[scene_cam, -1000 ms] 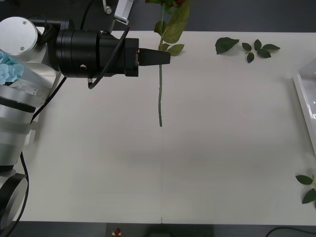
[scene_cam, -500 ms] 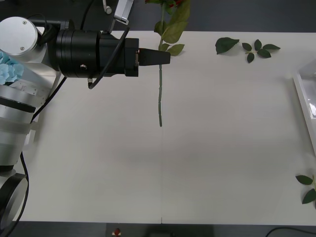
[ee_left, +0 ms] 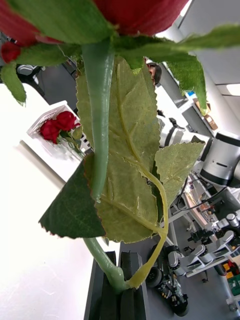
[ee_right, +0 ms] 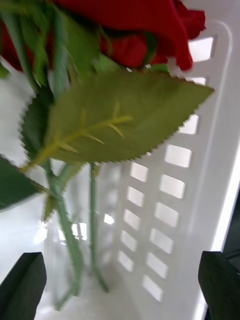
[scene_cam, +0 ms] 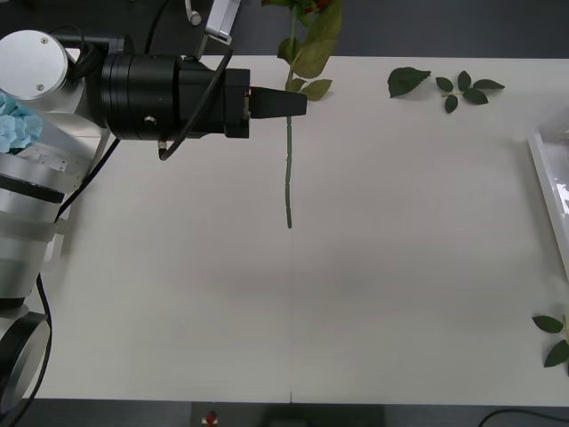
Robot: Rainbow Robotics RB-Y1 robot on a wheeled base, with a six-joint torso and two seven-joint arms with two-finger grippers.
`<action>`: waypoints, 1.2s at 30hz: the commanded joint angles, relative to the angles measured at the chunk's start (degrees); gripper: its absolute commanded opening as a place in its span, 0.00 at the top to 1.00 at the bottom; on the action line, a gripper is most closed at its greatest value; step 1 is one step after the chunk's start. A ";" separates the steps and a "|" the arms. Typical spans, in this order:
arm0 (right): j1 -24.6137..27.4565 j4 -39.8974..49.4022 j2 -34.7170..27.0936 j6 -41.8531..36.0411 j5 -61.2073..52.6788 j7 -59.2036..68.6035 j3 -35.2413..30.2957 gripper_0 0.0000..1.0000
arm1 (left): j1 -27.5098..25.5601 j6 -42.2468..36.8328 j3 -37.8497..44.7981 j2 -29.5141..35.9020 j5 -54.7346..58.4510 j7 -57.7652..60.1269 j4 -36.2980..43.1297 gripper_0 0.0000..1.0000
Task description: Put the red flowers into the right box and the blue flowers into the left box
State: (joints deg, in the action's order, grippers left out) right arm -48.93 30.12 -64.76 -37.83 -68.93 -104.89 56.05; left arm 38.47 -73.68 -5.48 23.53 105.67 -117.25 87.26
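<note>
one red rose [scene_cam: 307, 7] is clamped in the left end effector [scene_cam: 298, 104], whose black fingers are closed flat on the thin green stem [scene_cam: 288, 169] at the far middle of the white counter [scene_cam: 293, 294]. in the front view the arm reaches in from the left, horizontal, and its fingers meet the stem just under the leaves [scene_cam: 313, 53]; the bare lower stem hangs toward the near side with its cut end over the counter's middle, while the bloom and leaves pass the counter's far edge. in the left wrist view the stem [ee_left: 100, 145] rises from between the closed fingers [ee_left: 120, 290], with big serrated leaves [ee_left: 127, 180] spread around it and the red bloom [ee_left: 135, 12] at the end.

farther off in that view, the right box [ee_left: 42, 142] sits on the counter with more red flowers [ee_left: 57, 126] lying in it. the right end effector [ee_right: 120, 285] is spread wide, its two dark fingertips [ee_right: 22, 290] apart, inside that box over its slotted white wall [ee_right: 170, 185], close to red blooms [ee_right: 140, 25], a broad leaf [ee_right: 115, 122] and green stems [ee_right: 67, 235] lying there. in the front view, the right box's rim [scene_cam: 549, 191] shows at the counter's right edge.

some blue flowers [scene_cam: 18, 124] show behind the left arm at the left edge. loose leaf sprigs [scene_cam: 444, 84] lie at the far right of the counter, and another sprig [scene_cam: 556, 338] lies at the near right edge.
</note>
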 commanded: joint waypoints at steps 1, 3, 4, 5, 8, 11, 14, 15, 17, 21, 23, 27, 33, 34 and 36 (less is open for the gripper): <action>-0.90 2.22 -4.23 -2.60 -6.13 -9.63 -2.78 0.09 | 1.69 0.29 0.64 0.47 0.41 0.36 0.81 1.00; -0.90 4.95 -6.17 -6.12 -11.58 -15.78 -5.68 0.09 | 1.69 0.29 0.64 0.47 0.41 0.36 0.81 1.00; -0.90 5.65 -6.69 -6.91 -13.07 -17.45 -6.30 0.09 | 1.69 0.29 0.64 0.47 0.41 0.36 0.81 1.00; -0.90 7.23 -7.66 -8.75 -16.06 -20.88 -7.35 0.09 | 1.69 0.29 0.64 0.47 0.41 0.36 0.81 1.00; -0.90 11.45 -10.30 -13.50 -26.34 -28.70 -7.88 0.08 | 1.69 0.29 0.64 0.47 0.41 0.36 0.81 1.00; -0.37 14.00 -12.32 -16.84 -38.30 -35.38 -7.88 0.09 | 1.69 0.29 0.64 0.47 0.41 0.36 0.81 1.00; 0.24 16.20 -13.37 -19.91 -47.79 -41.53 -7.88 0.09 | 1.69 0.29 0.64 0.47 0.41 0.36 0.81 1.00; 0.50 16.64 -13.55 -20.35 -49.81 -42.41 -7.88 0.09 | 1.69 0.29 0.64 0.47 0.41 0.36 0.81 1.00; 1.91 19.10 -14.25 -21.58 -58.16 -46.54 -7.88 0.08 | 1.69 0.29 0.64 0.47 0.41 0.36 0.81 1.00; 4.90 24.02 -14.69 -21.76 -69.94 -50.11 -7.97 0.09 | 1.69 0.29 0.64 0.47 0.41 0.36 0.81 1.00; 7.45 27.62 -14.69 -21.67 -76.97 -50.11 -8.67 0.08 | 1.69 0.29 0.64 0.47 0.41 0.36 0.81 1.00; 12.46 33.42 -13.28 -20.97 -82.94 -50.11 -11.57 0.09 | 1.69 0.29 0.64 0.47 0.41 0.36 0.81 1.00; 23.36 44.50 -11.00 -18.42 -85.76 -50.11 -20.63 0.07 | 1.69 0.29 0.64 0.47 0.41 0.36 0.81 1.00; 26.70 47.57 -10.38 -17.28 -85.67 -50.11 -23.53 0.06 | 1.69 0.29 0.64 0.47 0.41 0.36 0.81 1.00; 31.79 52.58 -8.80 -15.08 -85.76 -50.11 -28.01 0.05 | 1.69 0.29 0.64 0.47 0.41 0.36 0.81 1.00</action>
State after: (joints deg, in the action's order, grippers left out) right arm -22.10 77.43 -74.67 -54.26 -154.23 -153.23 33.29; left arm 38.47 -73.68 -5.47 23.53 105.66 -117.25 87.22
